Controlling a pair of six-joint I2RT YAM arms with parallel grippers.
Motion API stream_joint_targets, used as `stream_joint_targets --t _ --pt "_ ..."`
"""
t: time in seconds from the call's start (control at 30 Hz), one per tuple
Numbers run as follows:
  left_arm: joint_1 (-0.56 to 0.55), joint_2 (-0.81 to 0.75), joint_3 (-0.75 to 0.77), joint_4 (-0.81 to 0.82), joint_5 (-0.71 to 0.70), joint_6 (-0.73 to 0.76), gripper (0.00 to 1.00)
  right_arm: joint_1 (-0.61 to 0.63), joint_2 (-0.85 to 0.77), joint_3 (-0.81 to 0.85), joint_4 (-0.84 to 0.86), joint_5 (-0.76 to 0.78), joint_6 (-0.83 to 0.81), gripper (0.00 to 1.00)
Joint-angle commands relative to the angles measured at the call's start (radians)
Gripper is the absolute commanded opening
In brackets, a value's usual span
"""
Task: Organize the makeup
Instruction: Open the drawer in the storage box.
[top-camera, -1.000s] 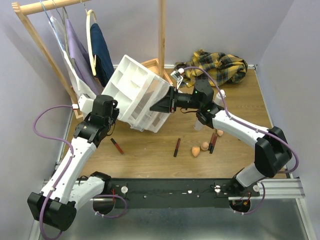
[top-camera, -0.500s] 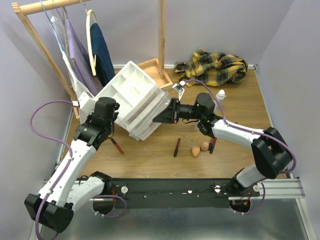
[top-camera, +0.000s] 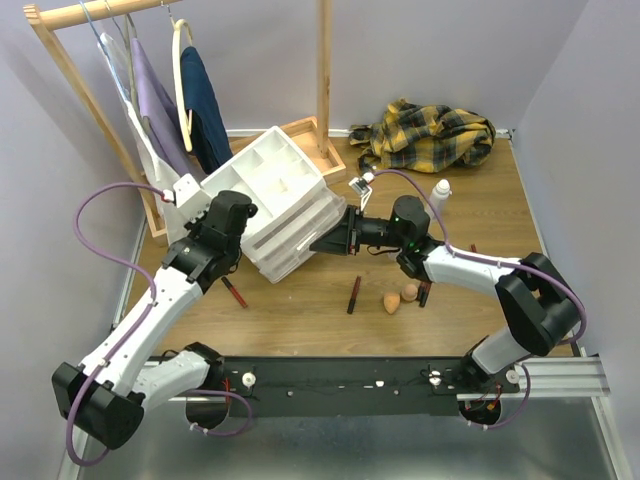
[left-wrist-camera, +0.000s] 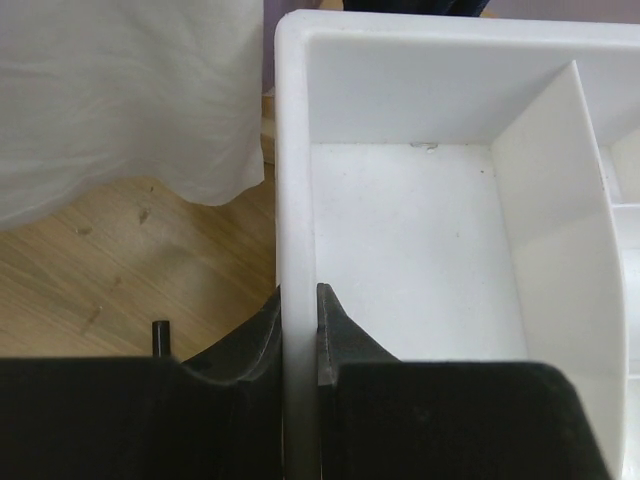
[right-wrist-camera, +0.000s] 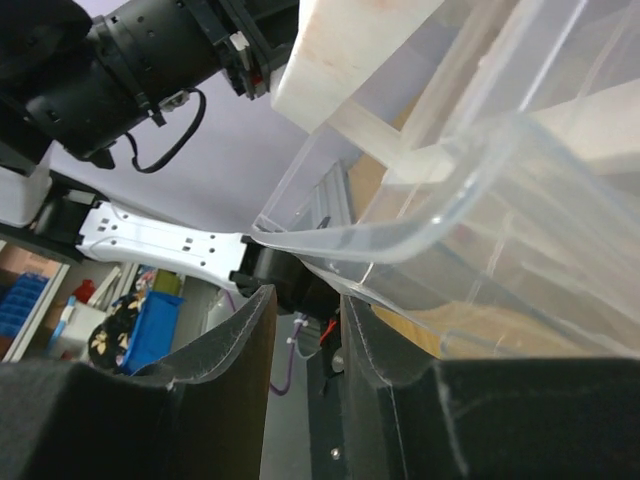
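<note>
White plastic drawer unit (top-camera: 275, 205) is pinched at its rim by the left gripper (left-wrist-camera: 300, 305), jaws nearly closed; the right gripper (right-wrist-camera: 305, 300) is partly open beside a clear drawer front. Lower it level together. Pencils (top-camera: 354, 294), sponges (top-camera: 391, 302) and bottle (top-camera: 439, 190) lie right on the table (top-camera: 310, 320).

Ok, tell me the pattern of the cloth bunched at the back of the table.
Yellow and dark plaid. The cloth shows best in the top external view.
</note>
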Motion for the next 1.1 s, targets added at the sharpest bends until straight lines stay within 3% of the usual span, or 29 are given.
stream_joint_targets --t 0.0,0.17,0.33,0.5,0.63,0.67,0.7,0.77,0.8,0.87,1.07 --pt "-0.017 0.033 0.040 0.085 -0.147 0.028 0.00 -0.016 -0.046 -0.025 0.087 0.040 -0.061 0.42" --pt "-0.022 0.066 0.046 0.105 -0.136 0.034 0.23 -0.024 -0.083 -0.043 -0.031 0.047 -0.165 0.48" --pt "-0.025 0.094 0.049 0.119 -0.110 0.031 0.39 -0.053 -0.115 -0.058 -0.128 0.047 -0.248 0.55" --pt "-0.031 0.093 0.061 0.122 -0.090 0.037 0.63 -0.122 -0.154 -0.059 -0.261 -0.008 -0.337 0.60" --pt "-0.032 0.050 0.071 0.129 -0.061 0.075 0.78 -0.137 -0.218 0.015 -0.488 -0.061 -0.576 0.72" --pt "-0.032 0.037 0.072 0.137 -0.050 0.098 0.83 -0.139 -0.247 0.039 -0.603 -0.079 -0.721 0.72" --pt "-0.031 0.027 0.072 0.139 -0.027 0.114 0.86 -0.140 -0.261 0.061 -0.666 -0.120 -0.796 0.80" --pt "-0.032 -0.012 0.067 0.157 0.002 0.147 0.89 -0.145 -0.295 0.108 -0.796 -0.139 -0.980 0.85" --pt "-0.031 -0.025 0.064 0.165 0.029 0.189 0.89 -0.151 -0.328 0.116 -0.843 -0.133 -1.018 0.92" --pt "-0.031 -0.067 0.052 0.180 0.068 0.238 0.94 -0.162 -0.364 0.124 -0.887 -0.122 -1.087 0.98" --pt "-0.031 -0.192 0.005 0.211 0.241 0.414 0.98 -0.237 -0.404 0.152 -0.982 -0.095 -1.191 1.00"
